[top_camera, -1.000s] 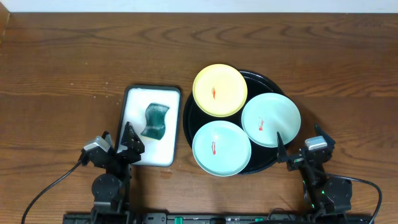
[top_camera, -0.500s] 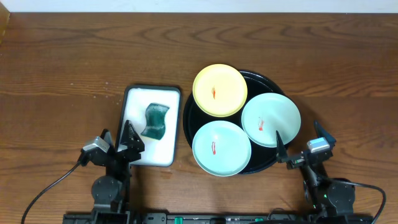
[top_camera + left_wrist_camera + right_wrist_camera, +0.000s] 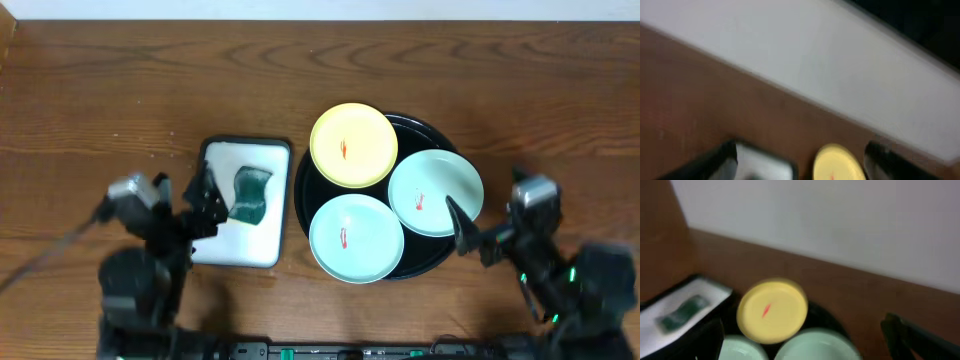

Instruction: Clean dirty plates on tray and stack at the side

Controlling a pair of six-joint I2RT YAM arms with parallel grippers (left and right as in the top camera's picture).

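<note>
The black tray (image 3: 301, 190) holds three plates, each with a red-orange smear: a yellow plate (image 3: 353, 145) at the back, a mint plate (image 3: 436, 192) at the right and a mint plate (image 3: 356, 238) at the front. My left gripper (image 3: 185, 205) is open and empty at the sponge dish's left edge. My right gripper (image 3: 490, 232) is open and empty just right of the tray. The right wrist view shows the yellow plate (image 3: 772, 310), both mint plates (image 3: 817, 349) and the tray (image 3: 822, 315) between my open fingers (image 3: 807, 340). The blurred left wrist view shows the yellow plate (image 3: 837, 162).
A white dark-rimmed sponge dish (image 3: 225, 240) lies left of the tray with a green sponge (image 3: 250, 193) on it. It also shows in the right wrist view (image 3: 705, 292). The wooden table (image 3: 150, 90) stretches behind and to both sides. A white wall (image 3: 815, 220) stands beyond it.
Both arms have lifted off their rest at the table's front edge and are blurred with motion. Both grippers moved up and back. The plates have not moved.
</note>
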